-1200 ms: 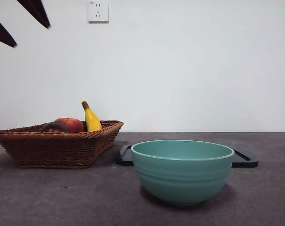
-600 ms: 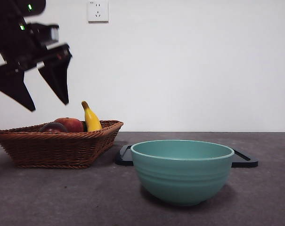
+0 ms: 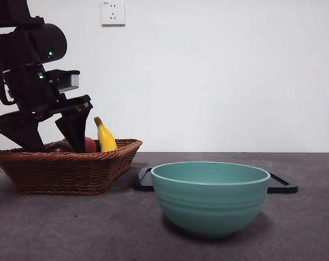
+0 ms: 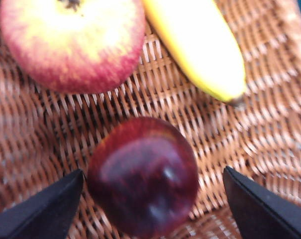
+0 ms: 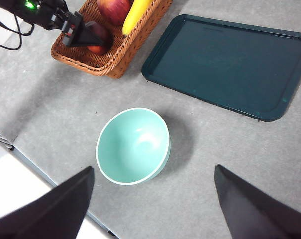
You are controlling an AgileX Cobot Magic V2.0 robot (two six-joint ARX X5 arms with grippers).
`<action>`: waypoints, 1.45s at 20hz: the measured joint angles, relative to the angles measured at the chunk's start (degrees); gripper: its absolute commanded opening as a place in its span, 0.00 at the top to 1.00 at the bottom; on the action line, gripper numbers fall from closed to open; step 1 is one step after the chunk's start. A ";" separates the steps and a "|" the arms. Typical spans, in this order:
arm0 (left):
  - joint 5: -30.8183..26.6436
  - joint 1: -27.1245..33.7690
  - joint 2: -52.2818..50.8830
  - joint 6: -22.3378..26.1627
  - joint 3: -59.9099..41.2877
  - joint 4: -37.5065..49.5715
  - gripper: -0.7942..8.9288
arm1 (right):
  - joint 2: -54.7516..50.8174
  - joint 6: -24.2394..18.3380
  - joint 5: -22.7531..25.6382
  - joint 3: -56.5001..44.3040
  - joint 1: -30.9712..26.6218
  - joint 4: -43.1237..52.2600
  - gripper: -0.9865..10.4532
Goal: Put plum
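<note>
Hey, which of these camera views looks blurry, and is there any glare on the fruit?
Left wrist view: soft and out of focus, close on the plum, which carries a small pale highlight; the apple and banana are blurred too. Front view: sharp, evenly lit, faint shadow under the bowl. Right wrist view: clear, with a sheen inside the bowl.

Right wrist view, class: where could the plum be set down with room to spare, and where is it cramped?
Free: the dark green tray and the teal bowl hold nothing. Crowded: the wicker basket holds the apple, banana and plum, with the open left gripper straddling the plum.
</note>
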 measured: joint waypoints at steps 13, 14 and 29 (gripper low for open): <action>-0.02 0.00 1.99 0.00 0.15 -0.24 0.64 | 0.02 0.00 0.00 0.00 0.00 0.24 0.58; -0.02 0.00 1.81 0.00 0.15 -0.35 0.64 | 0.00 0.00 0.00 0.00 0.00 0.24 0.58; 9.03 -19.87 -21.31 -0.48 0.39 -7.04 0.64 | 0.00 0.00 0.00 0.00 0.00 0.42 0.58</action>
